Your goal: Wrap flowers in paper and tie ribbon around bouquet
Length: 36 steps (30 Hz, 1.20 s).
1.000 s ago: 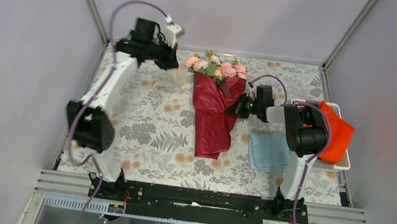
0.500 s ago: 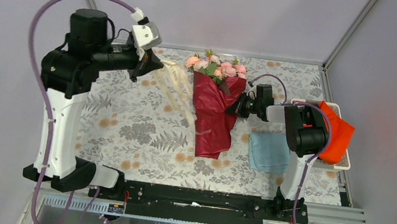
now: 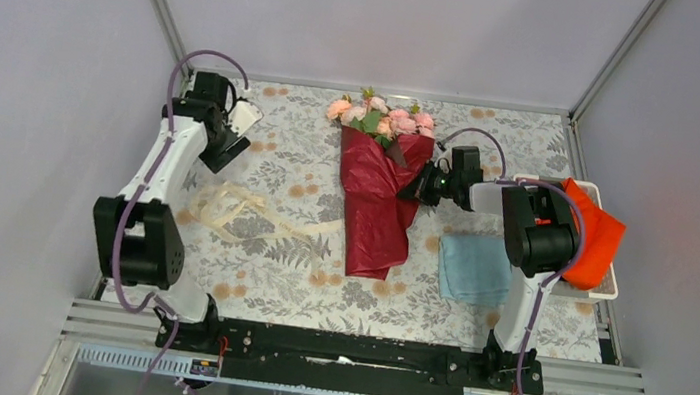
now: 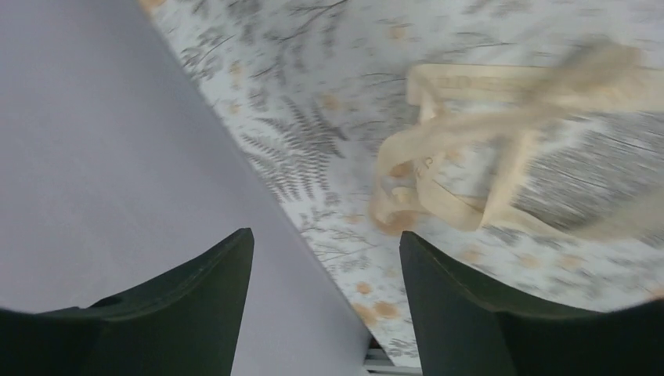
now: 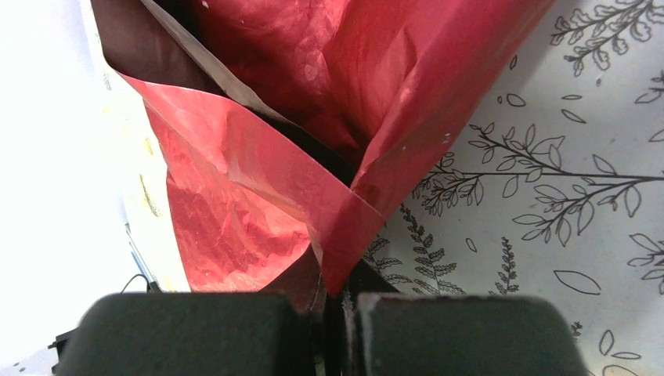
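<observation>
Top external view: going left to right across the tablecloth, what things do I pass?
ribbon → bouquet → blue cloth → orange-red cloth

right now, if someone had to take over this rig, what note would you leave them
Left gripper: open and empty, over the far left of the tablecloth.
Right gripper: shut on the right edge of the paper, holding the wrap.
Bouquet: lies mid-table, flowers sticking out at the far end.
Ribbon: loose heap left of the bouquet, one tail trailing toward it, not around it.
Done: flowers wrapped in paper.
Left: pick up the ribbon and tie it round the bouquet.
</observation>
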Motion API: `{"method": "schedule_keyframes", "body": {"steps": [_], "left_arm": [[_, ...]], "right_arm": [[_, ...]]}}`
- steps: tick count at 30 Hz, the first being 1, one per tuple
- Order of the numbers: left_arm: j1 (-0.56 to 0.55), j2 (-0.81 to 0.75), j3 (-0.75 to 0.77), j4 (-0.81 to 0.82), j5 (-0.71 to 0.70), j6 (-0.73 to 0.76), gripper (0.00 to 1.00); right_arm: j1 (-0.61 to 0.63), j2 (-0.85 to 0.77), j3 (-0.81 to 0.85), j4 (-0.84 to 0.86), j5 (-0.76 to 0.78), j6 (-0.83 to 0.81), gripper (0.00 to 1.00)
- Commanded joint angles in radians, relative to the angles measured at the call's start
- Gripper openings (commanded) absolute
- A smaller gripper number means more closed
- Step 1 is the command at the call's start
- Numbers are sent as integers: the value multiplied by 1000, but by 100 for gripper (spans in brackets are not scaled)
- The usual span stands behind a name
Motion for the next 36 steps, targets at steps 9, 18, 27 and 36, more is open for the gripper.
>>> {"method": "schedule_keyframes", "body": {"steps": [9, 18, 27, 36], "left_arm": [[-92, -109, -176, -105, 699, 455, 82], [-504, -16, -406, 102, 757, 440, 91], [-623, 72, -471, 347, 606, 419, 90], [-628, 140, -504, 338, 459, 500, 57]], "right_arm": [[5, -24, 43, -26, 31, -49, 0], [7, -25, 33, -14, 26, -38, 0], [6, -30, 19, -18, 26, -42, 0], [6, -35, 41, -33, 15, -23, 0]]}}
